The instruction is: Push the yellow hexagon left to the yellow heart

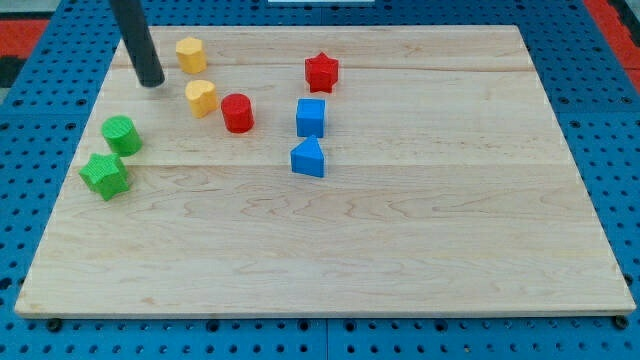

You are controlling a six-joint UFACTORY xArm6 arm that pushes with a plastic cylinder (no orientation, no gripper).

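Observation:
The yellow hexagon [191, 54] sits near the view's top left of the wooden board [400, 250]. The yellow heart [201, 98] lies just below it, a small gap apart. My tip [152, 82] rests on the board to the left of both yellow blocks, below-left of the hexagon and up-left of the heart, touching neither.
A red cylinder [237, 113] stands right beside the heart. A red star [321, 72], a blue cube [311, 117] and a blue wedge-shaped block [308, 158] are near the middle top. A green cylinder [121, 134] and green star [105, 175] sit at the left edge.

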